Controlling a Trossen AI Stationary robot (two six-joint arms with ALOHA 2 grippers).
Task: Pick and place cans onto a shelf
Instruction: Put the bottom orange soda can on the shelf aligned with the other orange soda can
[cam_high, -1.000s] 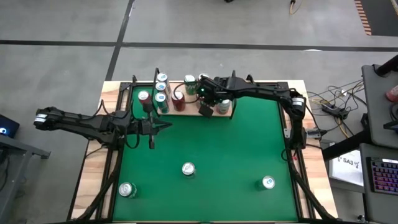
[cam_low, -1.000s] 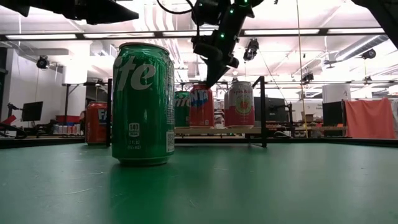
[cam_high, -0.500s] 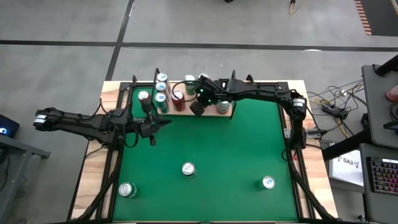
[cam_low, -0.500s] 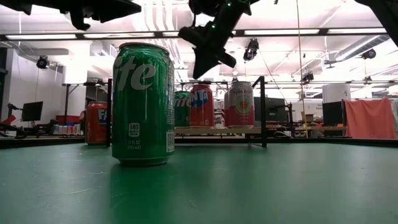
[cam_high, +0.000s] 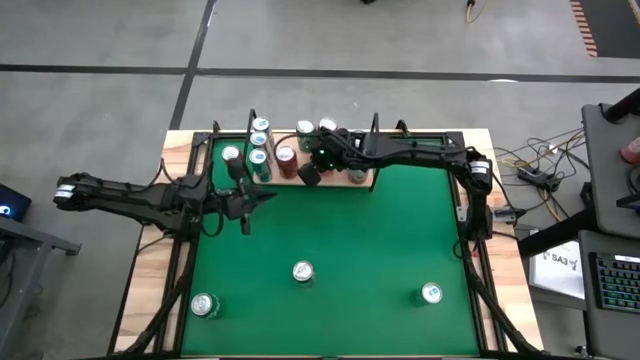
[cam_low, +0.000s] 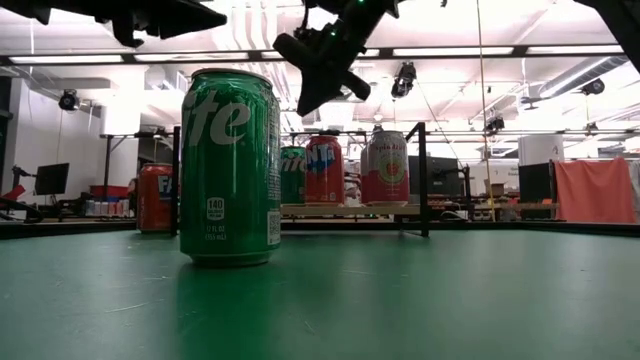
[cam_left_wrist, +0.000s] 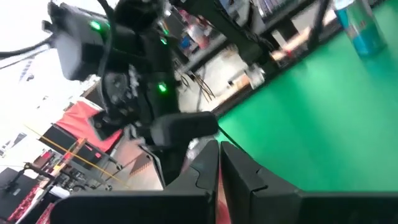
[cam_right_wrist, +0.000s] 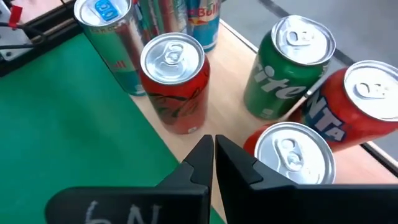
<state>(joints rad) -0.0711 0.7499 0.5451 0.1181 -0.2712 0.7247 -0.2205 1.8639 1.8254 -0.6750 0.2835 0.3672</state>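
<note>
The right gripper (cam_high: 311, 175) hangs over the shelf (cam_high: 340, 180) at the far edge of the tabletop (cam_high: 350, 250), fingers pressed together and empty, just above the standing cans (cam_right_wrist: 174, 87), high enough to clear their tops. The left gripper (cam_high: 262, 199) waits nearer the left side, fingers likewise closed on nothing. Three cans (cam_high: 302, 271) are well apart on the green, likely next to fetch.

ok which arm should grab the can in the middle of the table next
Left, probably. The left gripper hangs shut over open table, closer to the middle can. The right gripper is shut and empty over the shelf at the far edge.
</note>
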